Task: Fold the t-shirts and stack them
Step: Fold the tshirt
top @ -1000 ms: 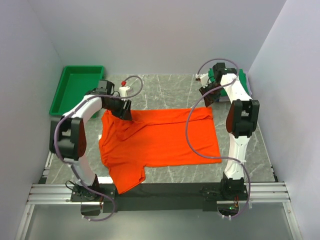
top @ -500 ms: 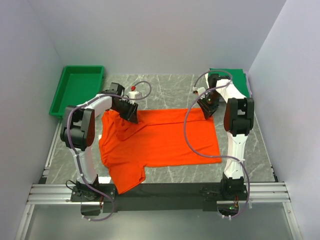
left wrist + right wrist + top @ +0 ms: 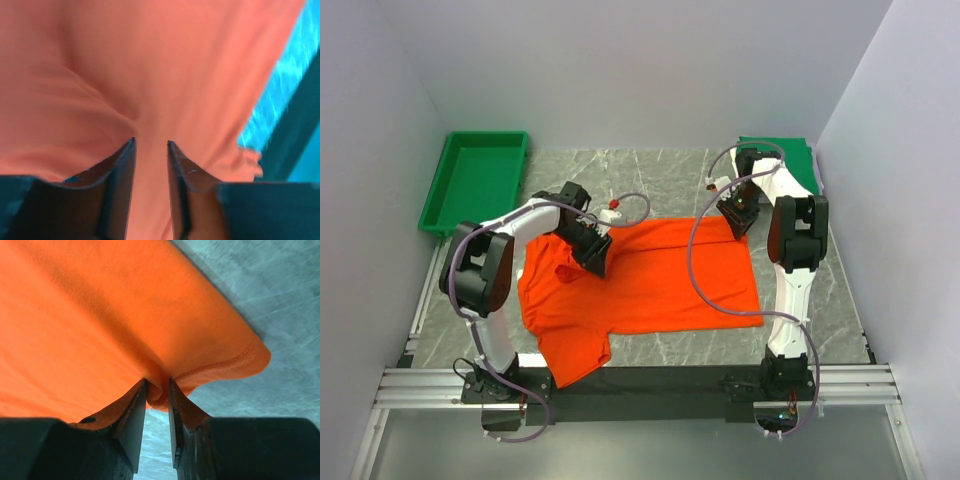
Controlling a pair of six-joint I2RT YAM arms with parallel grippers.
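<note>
A bright orange-red t-shirt (image 3: 655, 285) lies spread on the grey marble table, one sleeve hanging toward the near edge. My left gripper (image 3: 595, 258) is opening over the shirt's far left part, which is bunched and pulled in over the body. In the left wrist view the cloth (image 3: 150, 60) runs between the fingers of this gripper (image 3: 151, 144). My right gripper (image 3: 740, 222) is part open around the far right corner. The right wrist view shows this gripper (image 3: 157, 382) part open around a fold of the hem (image 3: 220, 365). A green folded t-shirt (image 3: 798, 155) lies at the far right behind the right arm.
A rigid green tray (image 3: 475, 185) stands at the far left corner. Grey walls close in the table on three sides. Bare marble (image 3: 660, 180) shows beyond the shirt, and a black rail (image 3: 650, 380) runs along the near edge between the arm bases.
The left gripper closed on the shirt's far left edge and carried it rightward and nearer, bunching the cloth. The right gripper came down from near the green shirt to the far right corner.
</note>
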